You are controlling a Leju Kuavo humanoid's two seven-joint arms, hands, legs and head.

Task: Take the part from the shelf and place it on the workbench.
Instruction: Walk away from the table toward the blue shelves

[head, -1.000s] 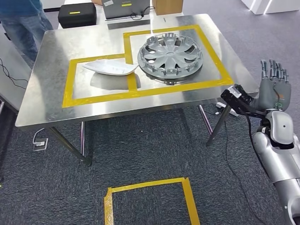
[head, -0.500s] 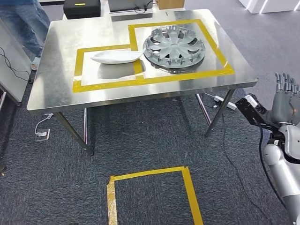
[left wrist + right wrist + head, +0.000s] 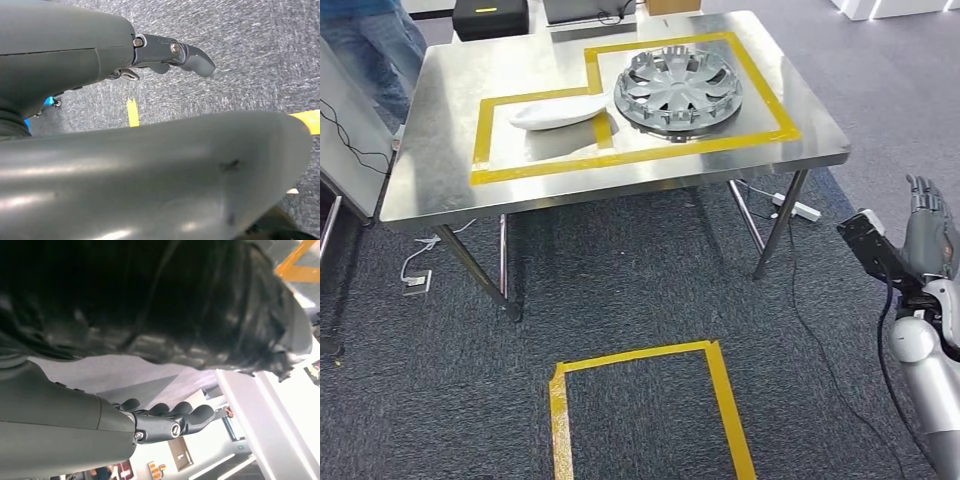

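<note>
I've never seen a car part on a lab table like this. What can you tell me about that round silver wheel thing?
The wheel cover is a round silver-grey disc, plastic by its look, with curved spokes fanning from a central hub and small clips standing up around its rim. It lies flat on the steel table, inside the larger rectangle of yellow tape, toward the far right. A white curved part lies beside it to the left; whether they touch is unclear. No hand touches it.

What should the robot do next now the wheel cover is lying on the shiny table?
Probably turn away toward the shelf for another part. The wheel cover and the white part already lie inside the yellow tape on the workbench, and the right hand is raised beside the body, holding nothing, well clear of the table.
</note>
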